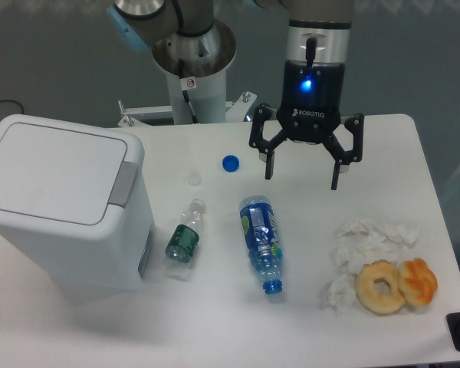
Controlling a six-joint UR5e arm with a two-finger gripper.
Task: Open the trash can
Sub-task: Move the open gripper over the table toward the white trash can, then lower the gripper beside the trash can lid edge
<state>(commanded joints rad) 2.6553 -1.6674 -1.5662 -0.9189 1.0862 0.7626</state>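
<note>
While the hand [302, 172] gapes wide, one shut trash can [61, 199] flanks two bottles [261, 239].

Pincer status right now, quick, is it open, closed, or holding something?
Pincer: open, fingers spread wide, holding nothing, up above the table, well away from the trash can.

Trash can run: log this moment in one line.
gripper: open, empty, above table | bin: lid shut, untouched | phase: approach not begun
</note>
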